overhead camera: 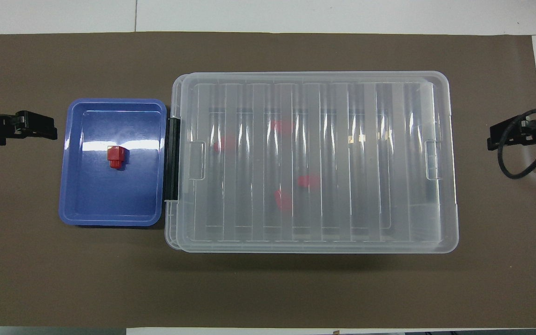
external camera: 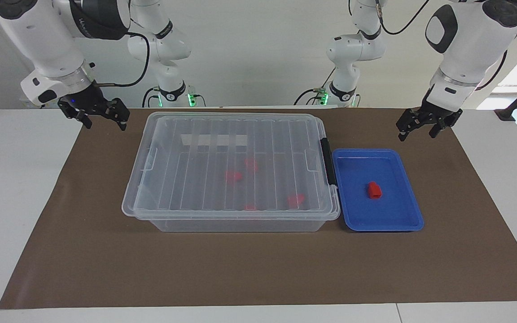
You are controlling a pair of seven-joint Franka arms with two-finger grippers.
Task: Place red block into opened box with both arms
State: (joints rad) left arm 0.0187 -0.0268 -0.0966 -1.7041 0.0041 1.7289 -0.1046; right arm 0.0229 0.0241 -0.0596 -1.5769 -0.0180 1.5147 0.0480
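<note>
lid (external camera: 236, 161) shut on box (external camera: 236, 223), red block (external camera: 374, 190) in blue tray (external camera: 413, 220) beside latch, left gripper (external camera: 424, 125) and right gripper (external camera: 99, 117) wide, empty, brown mat (external camera: 258, 269)

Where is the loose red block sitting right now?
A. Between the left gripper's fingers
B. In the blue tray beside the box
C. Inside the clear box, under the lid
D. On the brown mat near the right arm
B: the red block lies alone on the floor of the blue tray, beside the box, whose lid is on.
</note>
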